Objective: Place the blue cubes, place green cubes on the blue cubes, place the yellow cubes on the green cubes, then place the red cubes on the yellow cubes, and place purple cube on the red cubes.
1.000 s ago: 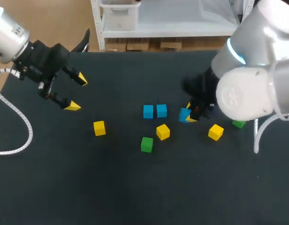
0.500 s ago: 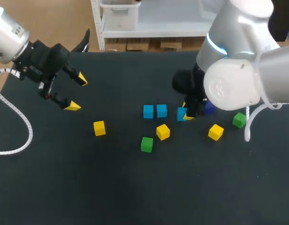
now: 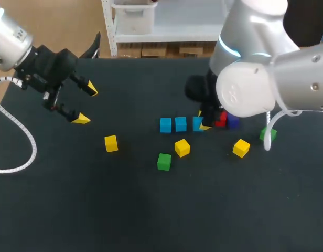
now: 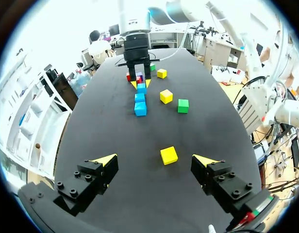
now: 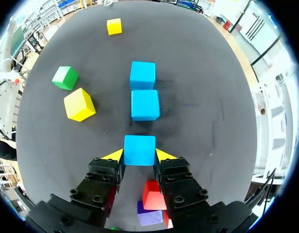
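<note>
Two blue cubes (image 5: 145, 105) sit side by side in a row on the table (image 3: 125, 210). My right gripper (image 5: 140, 156) grips a third blue cube (image 5: 140, 148) between both fingers, in line with that row and just short of it. A red cube (image 5: 152, 194) and a purple cube (image 5: 148, 217) lie under my right wrist. My left gripper (image 4: 155, 158) hangs with its fingers spread wide over the table's left side, with a yellow cube (image 4: 169, 155) ahead of it.

left arm (image 3: 7, 37): silver-white round shell, black wrist, white ribbed cable (image 3: 31, 142) | right arm (image 3: 256, 89): glossy white-grey joints, blue light ring (image 3: 230, 51) | left claw (image 4: 155, 160), right claw (image 5: 139, 155): black screwed fingers, bright yellow wedge tips
</note>
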Controlling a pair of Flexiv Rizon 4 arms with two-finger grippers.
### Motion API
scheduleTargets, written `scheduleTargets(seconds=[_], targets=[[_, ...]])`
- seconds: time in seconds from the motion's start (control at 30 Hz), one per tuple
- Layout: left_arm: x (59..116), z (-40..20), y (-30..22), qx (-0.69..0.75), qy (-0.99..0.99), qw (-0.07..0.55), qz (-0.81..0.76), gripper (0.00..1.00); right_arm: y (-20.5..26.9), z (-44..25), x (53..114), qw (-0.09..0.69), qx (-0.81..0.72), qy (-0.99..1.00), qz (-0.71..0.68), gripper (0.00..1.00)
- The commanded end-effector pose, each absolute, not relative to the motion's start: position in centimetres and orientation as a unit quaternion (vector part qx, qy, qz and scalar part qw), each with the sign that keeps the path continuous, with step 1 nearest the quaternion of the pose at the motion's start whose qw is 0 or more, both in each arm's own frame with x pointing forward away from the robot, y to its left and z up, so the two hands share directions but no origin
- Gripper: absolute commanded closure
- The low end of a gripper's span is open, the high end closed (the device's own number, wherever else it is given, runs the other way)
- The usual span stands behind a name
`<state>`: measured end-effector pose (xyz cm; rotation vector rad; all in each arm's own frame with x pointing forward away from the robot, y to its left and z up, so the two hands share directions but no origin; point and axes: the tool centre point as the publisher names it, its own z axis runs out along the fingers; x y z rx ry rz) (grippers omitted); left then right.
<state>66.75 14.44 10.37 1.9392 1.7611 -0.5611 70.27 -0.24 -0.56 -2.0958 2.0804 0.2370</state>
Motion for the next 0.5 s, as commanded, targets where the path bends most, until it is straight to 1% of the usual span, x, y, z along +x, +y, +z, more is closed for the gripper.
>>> scheduleTargets(seconds=[0.03, 0.5], targets=[[66.72, 10.28, 14.54, 0.705, 0.638, 0.232, -0.204, 0.0, 0.19, -0.74, 70.57, 0.086, -0.707, 0.697, 0.08, 1.0], [66.72, 10.28, 14.54, 0.705, 0.638, 0.232, -0.204, 0.0, 0.18, -0.96, 70.76, 0.085, -0.706, 0.699, 0.08, 1.0]])
